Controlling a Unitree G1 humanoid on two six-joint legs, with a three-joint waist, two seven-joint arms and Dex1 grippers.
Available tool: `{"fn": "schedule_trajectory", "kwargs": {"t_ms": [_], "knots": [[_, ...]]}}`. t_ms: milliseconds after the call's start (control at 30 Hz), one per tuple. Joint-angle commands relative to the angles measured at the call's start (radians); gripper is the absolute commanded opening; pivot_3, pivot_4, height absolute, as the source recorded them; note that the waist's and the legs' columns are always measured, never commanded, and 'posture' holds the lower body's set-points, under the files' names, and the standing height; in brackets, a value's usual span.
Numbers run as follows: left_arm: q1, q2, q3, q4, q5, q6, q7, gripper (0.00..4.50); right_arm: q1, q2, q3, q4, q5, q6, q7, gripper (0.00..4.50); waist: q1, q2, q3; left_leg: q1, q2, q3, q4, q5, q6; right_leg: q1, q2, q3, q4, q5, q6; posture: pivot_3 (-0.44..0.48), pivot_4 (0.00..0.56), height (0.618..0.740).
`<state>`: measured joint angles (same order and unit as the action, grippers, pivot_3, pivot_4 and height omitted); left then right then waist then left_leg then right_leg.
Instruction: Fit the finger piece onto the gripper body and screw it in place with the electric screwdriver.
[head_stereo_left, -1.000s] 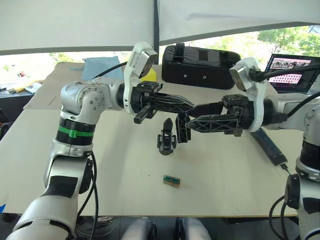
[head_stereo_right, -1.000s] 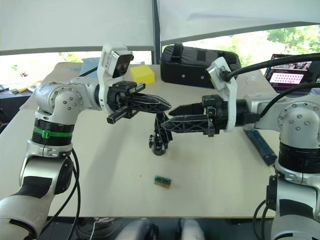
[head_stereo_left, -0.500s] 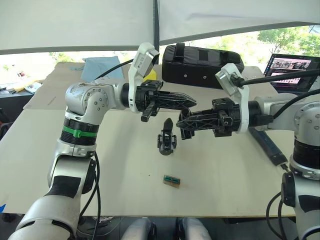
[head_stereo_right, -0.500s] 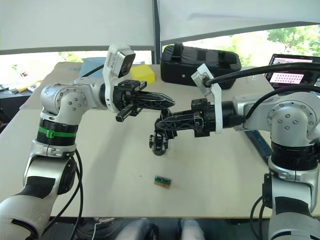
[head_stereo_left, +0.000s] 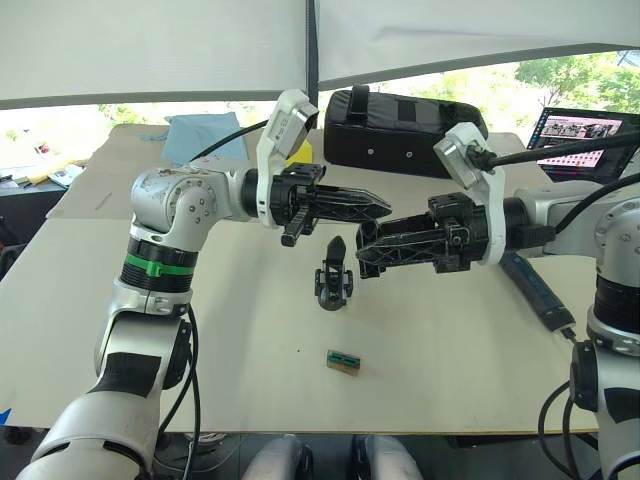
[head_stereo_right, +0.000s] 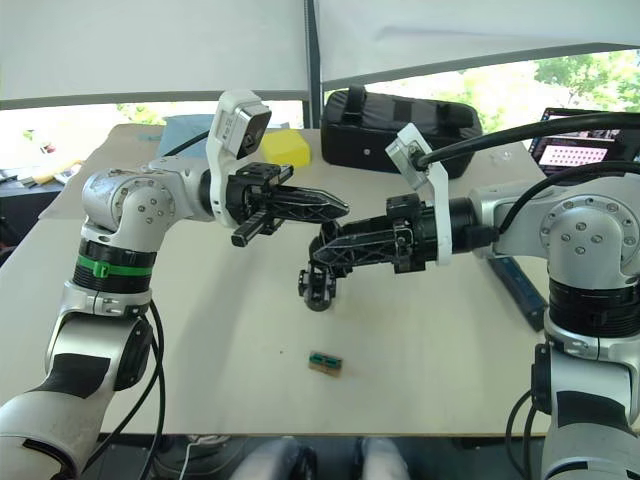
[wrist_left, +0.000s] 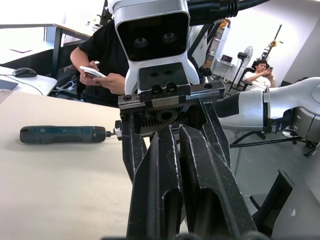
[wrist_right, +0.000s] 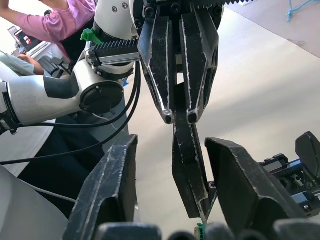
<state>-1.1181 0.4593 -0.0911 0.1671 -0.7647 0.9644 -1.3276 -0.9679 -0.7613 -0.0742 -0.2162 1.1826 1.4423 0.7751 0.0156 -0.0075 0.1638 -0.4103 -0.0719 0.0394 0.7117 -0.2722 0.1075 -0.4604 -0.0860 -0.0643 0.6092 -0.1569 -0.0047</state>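
The left gripper (head_stereo_left: 385, 207) hangs above the table (head_stereo_left: 240, 340) with its two black fingers (wrist_left: 165, 190) pressed nearly together, a thin slit between them and the loose finger piece held. Its tips point straight at the right gripper (head_stereo_left: 362, 250), which faces it from the other side, slightly lower and just apart from it. The right gripper's fingers (wrist_right: 107, 185) are spread wide with nothing clamped between them; in the right wrist view the finger piece hangs from the left gripper's tips into the gap between them.

The gripper body (head_stereo_left: 333, 280) stands upright on the table just below and between the two sets of tips, its pointed fin rising toward them, and no finger is seen touching it.

Nearer the robot than the gripper body lies a small green-brown block (head_stereo_left: 343, 362). Beyond the right gripper's wrist, the electric screwdriver (head_stereo_left: 540, 292) lies flat on the table, well apart from both grippers. Behind both grippers sits a black padded case (head_stereo_left: 400, 130).
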Motion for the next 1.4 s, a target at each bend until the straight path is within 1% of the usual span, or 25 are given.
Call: {"fn": "schedule_trajectory", "kwargs": {"t_ms": [33, 67, 100, 167, 233, 300, 333, 500, 600, 667, 700, 800, 833, 867, 900, 967, 1033, 1133, 1267, 1333, 1400], "knots": [[-0.006, 0.004, 0.010, -0.039, -0.006, -0.014, -0.012, 0.00, -0.034, -0.006, -0.033, -0.009, 0.008, -0.018, 0.002, 2.46, 0.000, 0.000, 0.000, 0.000, 0.000, 0.000, 0.000, 0.000, 0.000, 0.000, 0.000, 0.000, 0.000, 0.000, 0.000, 0.000, 0.150, 0.739], [-0.006, 0.004, 0.009, -0.040, -0.006, -0.014, -0.013, 0.00, -0.035, -0.007, -0.030, -0.010, 0.005, -0.020, 0.005, 2.46, 0.000, 0.000, 0.000, 0.000, 0.000, 0.000, 0.000, 0.000, 0.000, 0.000, 0.000, 0.000, 0.000, 0.000, 0.000, 0.000, 0.150, 0.739], [-0.005, 0.005, 0.007, -0.041, -0.005, -0.014, -0.015, 0.00, -0.036, -0.008, -0.027, -0.010, 0.002, -0.023, 0.007, 2.23, 0.000, 0.000, 0.000, 0.000, 0.000, 0.000, 0.000, 0.000, 0.000, 0.000, 0.000, 0.000, 0.000, 0.000, 0.000, 0.000, 0.150, 0.739], [-0.004, 0.005, 0.005, -0.043, -0.005, -0.014, -0.018, 0.00, -0.040, -0.008, -0.025, -0.006, 0.001, -0.021, 0.009, 1.70, 0.000, 0.000, 0.000, 0.000, 0.000, 0.000, 0.000, 0.000, 0.000, 0.000, 0.000, 0.000, 0.000, 0.000, 0.000, 0.000, 0.150, 0.739], [-0.003, 0.005, 0.004, -0.043, -0.003, -0.016, -0.021, 0.00, -0.043, -0.009, -0.023, -0.002, -0.002, -0.021, 0.013, 0.96, 0.000, 0.000, 0.000, 0.000, 0.000, 0.000, 0.000, 0.000, 0.000, 0.000, 0.000, 0.000, 0.000, 0.000, 0.000, 0.000, 0.150, 0.739], [0.000, 0.005, 0.004, -0.044, 0.000, -0.018, -0.023, 0.00, -0.044, -0.014, -0.019, -0.002, -0.008, -0.023, 0.023, 0.42, -0.001, 0.000, 0.000, 0.000, 0.000, 0.000, 0.000, 0.000, 0.000, 0.000, 0.000, 0.000, 0.000, 0.000, 0.000, 0.000, 0.150, 0.739], [0.002, 0.005, 0.004, -0.045, 0.001, -0.019, -0.024, 0.00, -0.044, -0.017, -0.017, -0.002, -0.013, -0.025, 0.027, 0.32, 0.000, 0.000, 0.000, 0.000, 0.000, 0.000, 0.000, 0.000, 0.000, 0.000, 0.000, 0.000, 0.000, 0.000, 0.000, 0.000, 0.150, 0.739], [0.011, 0.008, -0.001, -0.054, 0.011, -0.014, -0.019, 0.00, -0.030, -0.027, -0.003, -0.016, -0.046, -0.054, 0.052, 0.32, 0.000, 0.000, 0.000, 0.000, 0.000, 0.000, 0.000, 0.000, 0.000, 0.000, 0.000, 0.000, 0.000, 0.000, 0.000, 0.000, 0.150, 0.739], [0.026, 0.024, -0.005, -0.065, 0.025, -0.030, -0.030, 1.00, -0.003, -0.024, 0.007, -0.045, -0.076, -0.094, 0.063, 0.32, -0.001, 0.000, 0.000, 0.000, 0.000, 0.000, 0.000, 0.000, 0.000, 0.000, 0.000, 0.000, 0.000, 0.000, 0.000, 0.000, 0.150, 0.739], [0.070, 0.076, 0.011, -0.097, 0.049, -0.081, -0.048, 1.86, 0.035, -0.020, 0.021, -0.077, -0.118, -0.153, 0.075, 0.32, -0.002, 0.000, 0.000, 0.000, 0.000, 0.000, 0.000, 0.000, 0.000, 0.000, 0.000, 0.000, 0.000, 0.000, 0.000, 0.000, 0.150, 0.739], [0.094, 0.106, 0.024, -0.117, 0.048, -0.089, -0.055, 2.38, 0.054, -0.018, 0.027, -0.089, -0.136, -0.179, 0.080, 0.32, -0.003, 0.000, 0.000, 0.000, 0.000, 0.000, 0.000, 0.000, 0.000, 0.000, 0.000, 0.000, 0.000, 0.000, 0.000, 0.000, 0.150, 0.739], [0.163, 0.192, 0.065, -0.160, 0.020, -0.064, -0.069, 3.74, 0.120, -0.034, 0.058, -0.121, -0.203, -0.259, 0.120, 0.32, -0.008, 0.000, 0.000, 0.000, 0.000, 0.000, -0.001, 0.000, 0.000, -0.001, 0.000, 0.000, 0.000, 0.000, 0.000, 0.000, 0.150, 0.739], [0.198, 0.222, 0.068, -0.174, 0.027, -0.078, -0.080, 4.30, 0.143, -0.044, 0.075, -0.129, -0.235, -0.294, 0.139, 0.32, -0.006, 0.000, 0.000, 0.000, 0.000, 0.000, -0.001, 0.000, 0.000, -0.001, 0.000, 0.000, 0.001, 0.000, 0.000, 0.000, 0.150, 0.739], [0.239, 0.253, 0.065, -0.187, 0.044, -0.101, -0.092, 4.48, 0.165, -0.051, 0.088, -0.131, -0.264, -0.325, 0.152, 0.32, -0.005, 0.000, 0.000, 0.000, 0.000, 0.000, -0.001, 0.000, 0.000, -0.002, 0.000, 0.000, 0.001, 0.000, 0.000, 0.000, 0.150, 0.739], [0.272, 0.276, 0.059, -0.195, 0.063, -0.126, -0.100, 4.48, 0.181, -0.056, 0.097, -0.129, -0.288, -0.351, 0.163, 0.32, -0.005, 0.000, 0.000, 0.000, 0.000, 0.000, 0.000, 0.000, 0.000, -0.002, 0.000, 0.000, 0.001, 0.000, 0.000, 0.000, 0.150, 0.739], [0.361, 0.317, 0.027, -0.197, 0.151, -0.257, -0.117, 4.50, 0.213, -0.063, 0.107, -0.126, -0.325, -0.401, 0.187, 0.32, -0.002, 0.000, 0.000, 0.001, 0.000, 0.000, 0.000, 0.000, 0.000, -0.001, 0.000, 0.000, 0.000, 0.000, 0.000, 0.000, 0.150, 0.739], [0.421, 0.326, -0.007, -0.169, 0.243, -0.394, -0.117, 4.50, 0.237, -0.066, 0.110, -0.127, -0.353, -0.441, 0.209, 0.32, 0.004, 0.000, 0.000, 0.001, 0.000, 0.000, 0.000, 0.000, -0.001, 0.000, 0.000, 0.000, 0.000, 0.000, 0.000, 0.000, 0.150, 0.739], [0.465, 0.240, -0.056, -0.060, 0.369, -0.599, -0.046, 4.50, 0.278, -0.059, 0.116, -0.147, -0.396, -0.535, 0.256, 0.32, 0.019, 0.000, 0.000, 0.001, -0.001, 0.000, 0.000, -0.001, -0.002, 0.001, -0.001, 0.000, -0.002, 0.000, 0.000, 0.000, 0.150, 0.739], [0.446, 0.125, -0.127, 0.157, 0.528, -0.829, 0.035, 4.50, 0.301, -0.039, 0.115, -0.164, -0.403, -0.574, 0.271, 0.32, 0.029, 0.000, 0.000, 0.000, -0.001, 0.000, 0.001, -0.001, -0.001, 0.000, -0.001, 0.000, -0.002, 0.001, 0.001, 0.000, 0.150, 0.739], [0.426, 0.080, -0.143, 0.261, 0.576, -0.930, 0.054, 4.50, 0.313, -0.039, 0.117, -0.177, -0.405, -0.581, 0.276, 0.32, 0.027, -0.001, 0.000, -0.001, -0.001, 0.000, 0.002, -0.001, 0.000, 0.000, -0.001, 0.000, -0.002, 0.001, 0.001, 0.000, 0.150, 0.739], [0.402, 0.031, -0.152, 0.356, 0.609, -0.996, 0.076, 4.50, 0.331, -0.043, 0.118, -0.193, -0.409, -0.593, 0.286, 0.32, 0.027, -0.001, 0.000, -0.001, -0.001, 0.000, 0.001, -0.001, 0.001, -0.001, -0.001, 0.000, -0.001, 0.001, 0.001, 0.000, 0.150, 0.739]]}}
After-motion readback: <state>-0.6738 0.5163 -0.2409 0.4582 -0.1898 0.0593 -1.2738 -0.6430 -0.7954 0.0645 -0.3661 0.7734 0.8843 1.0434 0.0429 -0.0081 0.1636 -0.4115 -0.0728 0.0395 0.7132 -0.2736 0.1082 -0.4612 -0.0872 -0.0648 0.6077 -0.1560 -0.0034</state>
